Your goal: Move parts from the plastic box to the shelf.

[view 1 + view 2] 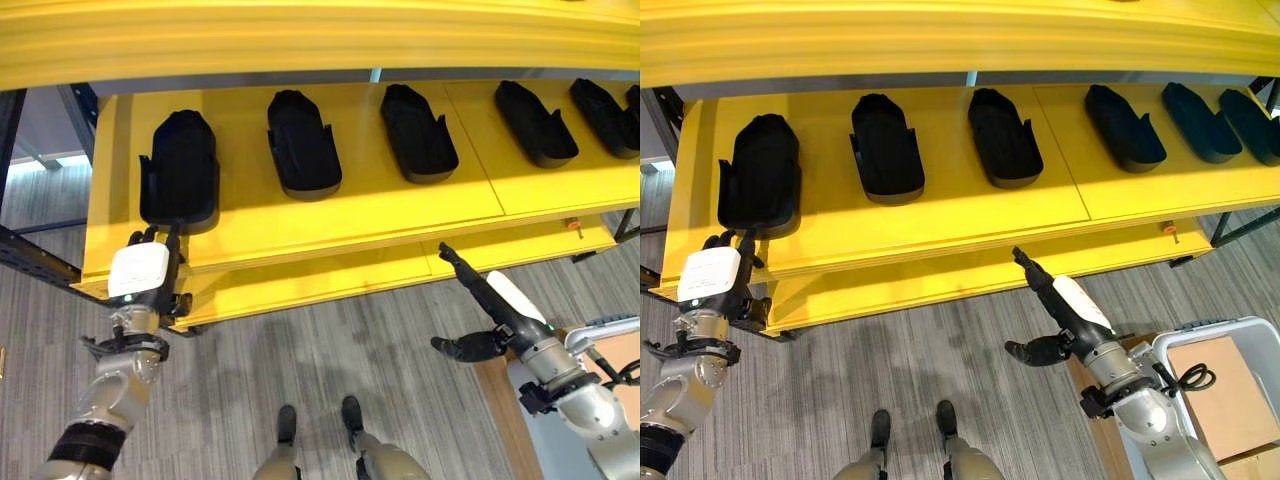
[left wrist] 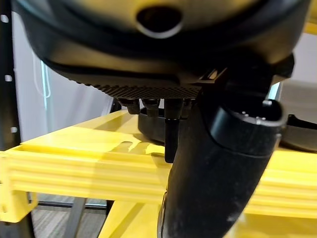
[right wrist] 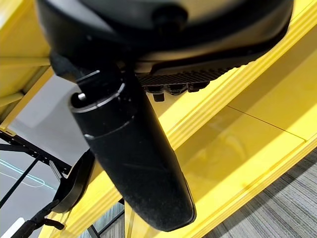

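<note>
parts (image 1: 304, 143): black moulded shells | row, apart | yellow shelf (image 1: 300, 225) | plastic box (image 1: 1240, 335): lower right

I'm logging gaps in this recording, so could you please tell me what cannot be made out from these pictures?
- Left hand: its fingers are hidden behind its own white-covered back at the shelf edge, so contact with the leftmost black part is unclear.
- Plastic box: cut off by the right eye view's edge; only cardboard shows inside.
- Rightmost part: cut by the left eye view's edge.
</note>
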Tool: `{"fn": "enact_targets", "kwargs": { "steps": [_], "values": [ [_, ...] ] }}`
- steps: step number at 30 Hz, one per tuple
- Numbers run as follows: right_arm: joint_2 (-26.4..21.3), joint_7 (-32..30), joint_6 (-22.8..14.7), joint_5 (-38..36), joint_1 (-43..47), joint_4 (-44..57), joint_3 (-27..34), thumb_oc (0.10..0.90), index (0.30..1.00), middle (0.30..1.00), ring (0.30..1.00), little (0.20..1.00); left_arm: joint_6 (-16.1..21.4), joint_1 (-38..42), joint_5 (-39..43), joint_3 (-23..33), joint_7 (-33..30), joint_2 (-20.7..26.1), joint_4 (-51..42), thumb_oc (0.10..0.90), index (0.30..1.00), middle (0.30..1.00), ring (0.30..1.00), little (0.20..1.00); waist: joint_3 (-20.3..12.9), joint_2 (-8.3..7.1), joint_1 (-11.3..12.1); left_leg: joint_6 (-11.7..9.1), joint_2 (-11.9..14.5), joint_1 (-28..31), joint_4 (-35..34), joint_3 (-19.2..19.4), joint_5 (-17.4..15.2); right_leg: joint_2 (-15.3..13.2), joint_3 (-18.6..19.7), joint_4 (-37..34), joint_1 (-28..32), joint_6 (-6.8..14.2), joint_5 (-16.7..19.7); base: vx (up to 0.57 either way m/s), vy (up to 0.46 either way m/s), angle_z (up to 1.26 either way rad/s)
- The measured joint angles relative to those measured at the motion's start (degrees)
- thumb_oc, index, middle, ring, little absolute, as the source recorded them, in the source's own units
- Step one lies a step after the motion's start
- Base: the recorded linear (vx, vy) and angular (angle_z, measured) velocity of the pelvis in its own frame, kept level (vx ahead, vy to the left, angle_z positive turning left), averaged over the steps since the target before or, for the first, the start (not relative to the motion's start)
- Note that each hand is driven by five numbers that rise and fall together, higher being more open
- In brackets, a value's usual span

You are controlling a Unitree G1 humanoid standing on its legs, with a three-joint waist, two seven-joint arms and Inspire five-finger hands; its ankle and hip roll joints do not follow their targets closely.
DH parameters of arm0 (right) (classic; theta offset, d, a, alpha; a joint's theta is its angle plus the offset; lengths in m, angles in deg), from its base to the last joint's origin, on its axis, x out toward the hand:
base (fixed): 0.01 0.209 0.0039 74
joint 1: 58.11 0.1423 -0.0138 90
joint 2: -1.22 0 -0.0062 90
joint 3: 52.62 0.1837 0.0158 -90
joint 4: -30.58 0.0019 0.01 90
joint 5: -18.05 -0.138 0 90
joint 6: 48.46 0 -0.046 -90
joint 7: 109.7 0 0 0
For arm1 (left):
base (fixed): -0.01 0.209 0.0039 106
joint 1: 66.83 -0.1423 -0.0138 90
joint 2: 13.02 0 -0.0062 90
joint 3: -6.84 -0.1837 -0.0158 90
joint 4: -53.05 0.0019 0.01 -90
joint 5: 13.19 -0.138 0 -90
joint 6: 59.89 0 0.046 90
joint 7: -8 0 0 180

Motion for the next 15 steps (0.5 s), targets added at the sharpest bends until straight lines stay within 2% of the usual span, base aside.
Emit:
{"fn": "enact_targets", "kwargs": {
  "steps": [15],
  "values": [
    [0.0,-0.7,0.0,0.0,0.5,0.0,0.0,0.9,1.0,1.0,1.0,1.0,1.1,0.3,0.0,-1.0,0.1,0.0,-0.6,0.9,1.0,1.0,1.0,1.0,0.1,0.05,-0.1,0.0,0.0,0.1,0.0,0.6,0.0,0.0,0.6,0.0,-0.1,0.0,0.0,0.0,0.0,0.0]
  ]
}}
